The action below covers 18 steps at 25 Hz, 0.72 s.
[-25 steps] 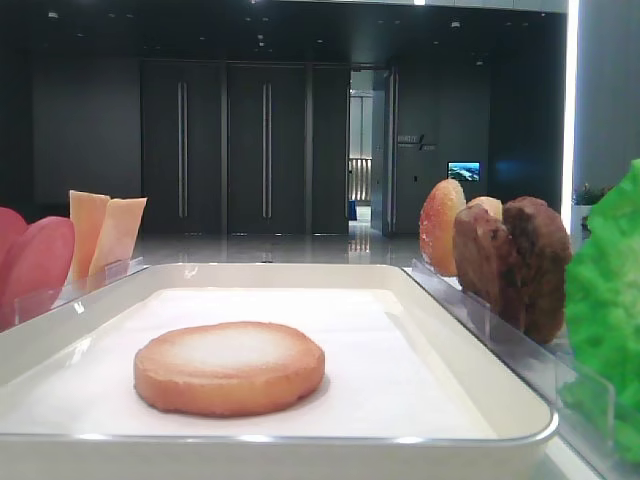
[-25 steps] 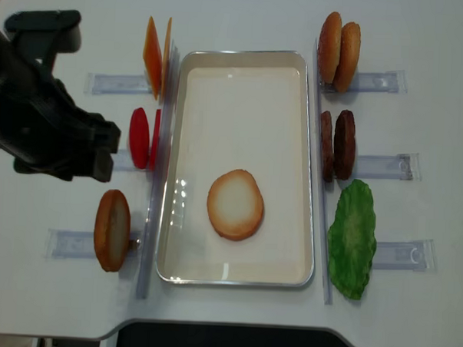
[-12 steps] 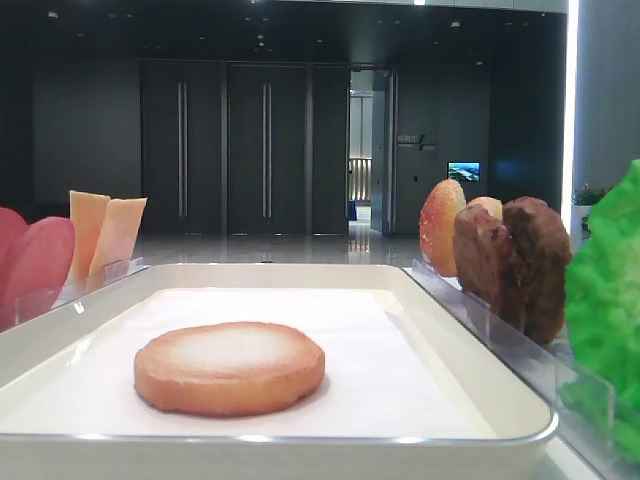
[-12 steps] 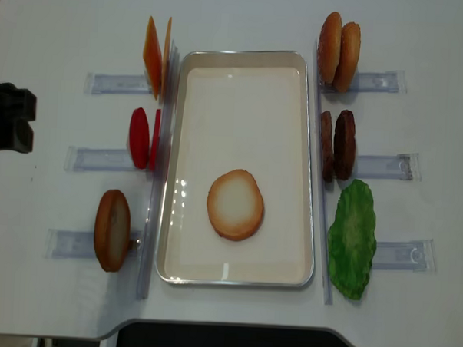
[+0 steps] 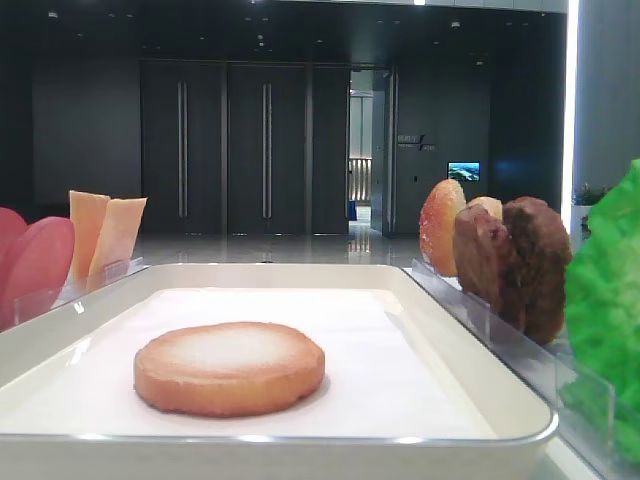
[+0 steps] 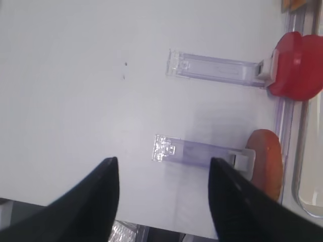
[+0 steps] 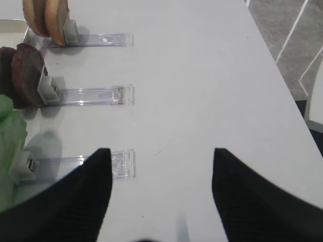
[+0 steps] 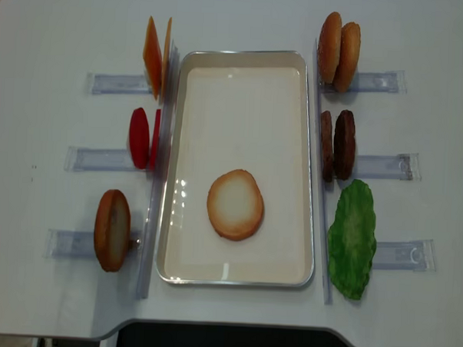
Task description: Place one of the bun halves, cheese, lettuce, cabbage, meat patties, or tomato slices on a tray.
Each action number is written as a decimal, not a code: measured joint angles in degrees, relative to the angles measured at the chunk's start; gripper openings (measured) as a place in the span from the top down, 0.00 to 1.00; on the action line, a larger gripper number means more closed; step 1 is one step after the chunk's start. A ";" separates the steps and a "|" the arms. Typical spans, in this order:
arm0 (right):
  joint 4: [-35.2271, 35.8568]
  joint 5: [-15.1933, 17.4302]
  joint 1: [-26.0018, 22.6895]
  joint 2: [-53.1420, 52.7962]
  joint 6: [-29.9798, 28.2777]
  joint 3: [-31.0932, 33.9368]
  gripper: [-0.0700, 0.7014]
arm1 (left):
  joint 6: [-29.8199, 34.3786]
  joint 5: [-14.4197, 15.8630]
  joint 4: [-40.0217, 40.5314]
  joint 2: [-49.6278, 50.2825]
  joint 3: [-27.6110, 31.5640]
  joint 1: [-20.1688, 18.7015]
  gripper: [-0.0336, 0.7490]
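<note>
- Left pincer [image 6: 162,194] is spread wide and holding nothing, hanging over bare desk [image 8: 233,319] near its left edge, both dark fingers [image 6: 98,196] poking in from the bottom of the wrist view.
- Right pincer [image 7: 160,191] is the same deal: fingers apart, nothing between them, over the desk's right side just beside the clear holder strip [image 7: 121,164] that props the lettuce [image 8: 352,238].
- Neither pincer shows up in the overhead shot.
- White tray [image 8: 244,57] sits mid-desk with one bun half [image 8: 235,204] lying flat on its floor, pale face up, closer to the front rim.
- Another bun half [image 8: 111,230] stands on edge in a clear holder just off the tray's left rim, toward the front-left corner of the desk.
- Two more bun halves [image 8: 338,52] stand together by the tray's back-right corner.
- Meat patties [image 8: 337,145] stand upright along the right rim, lettuce in front of them.
- Cheese [image 8: 155,55] stands on edge by the tray's back-left corner.
- Red round slices [image 8: 141,137] are further along the left rim, tomato I think, hard to be sure from up there.
</note>
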 joint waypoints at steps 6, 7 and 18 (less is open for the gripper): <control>0.00 0.00 0.00 0.00 0.00 0.00 0.37 | 1.55 0.21 -2.64 -11.79 6.03 0.00 0.40; 0.00 0.00 0.00 0.00 0.00 0.00 0.37 | 2.16 0.30 -3.41 -14.33 7.33 0.00 0.40; 0.00 0.00 0.00 0.00 0.00 0.00 0.37 | 7.02 1.12 -9.07 -36.60 19.04 0.00 0.40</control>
